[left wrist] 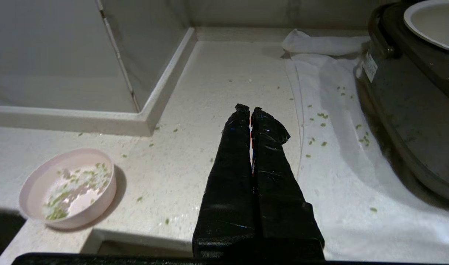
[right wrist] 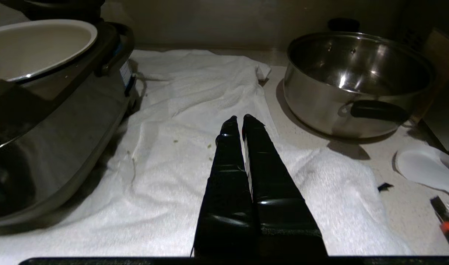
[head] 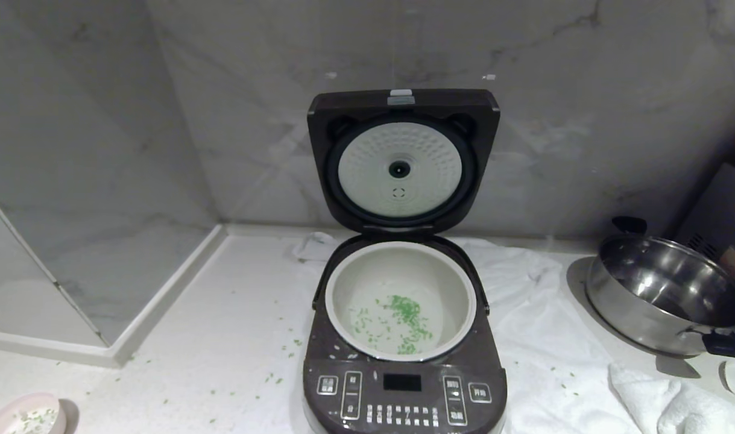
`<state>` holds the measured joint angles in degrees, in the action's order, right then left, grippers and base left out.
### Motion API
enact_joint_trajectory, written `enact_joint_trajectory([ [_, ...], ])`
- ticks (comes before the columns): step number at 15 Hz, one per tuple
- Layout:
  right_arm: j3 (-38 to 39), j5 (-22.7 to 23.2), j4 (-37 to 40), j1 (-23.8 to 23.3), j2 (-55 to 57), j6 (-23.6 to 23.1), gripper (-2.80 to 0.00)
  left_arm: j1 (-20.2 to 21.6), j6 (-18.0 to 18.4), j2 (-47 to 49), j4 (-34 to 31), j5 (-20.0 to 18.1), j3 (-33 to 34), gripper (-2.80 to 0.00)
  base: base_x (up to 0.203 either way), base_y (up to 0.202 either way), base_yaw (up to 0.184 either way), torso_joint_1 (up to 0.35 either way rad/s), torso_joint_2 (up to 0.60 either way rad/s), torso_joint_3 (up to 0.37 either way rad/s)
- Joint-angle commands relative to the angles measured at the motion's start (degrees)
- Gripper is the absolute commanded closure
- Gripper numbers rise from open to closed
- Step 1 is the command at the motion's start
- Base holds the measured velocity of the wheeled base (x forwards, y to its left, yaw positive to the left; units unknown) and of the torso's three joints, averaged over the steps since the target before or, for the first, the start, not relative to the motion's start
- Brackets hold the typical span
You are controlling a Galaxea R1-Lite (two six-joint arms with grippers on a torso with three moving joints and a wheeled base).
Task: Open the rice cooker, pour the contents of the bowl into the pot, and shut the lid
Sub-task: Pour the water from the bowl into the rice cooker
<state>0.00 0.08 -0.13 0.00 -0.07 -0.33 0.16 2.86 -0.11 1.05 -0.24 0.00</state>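
Both the left gripper (left wrist: 250, 109) and right gripper (right wrist: 237, 119) hang with jaws pressed together and empty, the pink bowl (left wrist: 67, 187) beside the left on the desk and the rice cooker (head: 403, 386) between them, lid (head: 401, 160) raised over a pot (head: 400, 299) holding green bits, so closing it looks next; some panel labels are readable.

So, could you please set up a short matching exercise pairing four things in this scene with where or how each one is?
1. lid
2. bowl
3. steel pan
4. left gripper

A. shut, holding nothing
B. raised, white underside showing
C. right of the rice cooker
D. near the counter's front edge, left of the cooker

Pairs: 1-B, 2-D, 3-C, 4-A
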Motion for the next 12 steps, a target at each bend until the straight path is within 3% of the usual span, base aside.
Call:
enact_joint_trajectory([
  [1,0.1,0.0,0.0,0.0,0.1,0.0,0.0,0.0,0.0,-0.1,0.1,0.2,0.4,0.0,0.193,0.0,0.001,0.006,0.0,0.001],
  [3,0.1,0.0,0.0,0.0,0.1,0.0,0.0,0.0,0.0,-0.1,0.1,0.2,0.4,0.0,0.16,0.0,0.003,0.002,0.01,0.002],
  [12,0.1,0.0,0.0,0.0,0.1,0.0,0.0,0.0,-0.2,-0.1,0.1,0.2,0.4,0.0,0.0,0.0,0.0,0.0,0.0,0.0],
])
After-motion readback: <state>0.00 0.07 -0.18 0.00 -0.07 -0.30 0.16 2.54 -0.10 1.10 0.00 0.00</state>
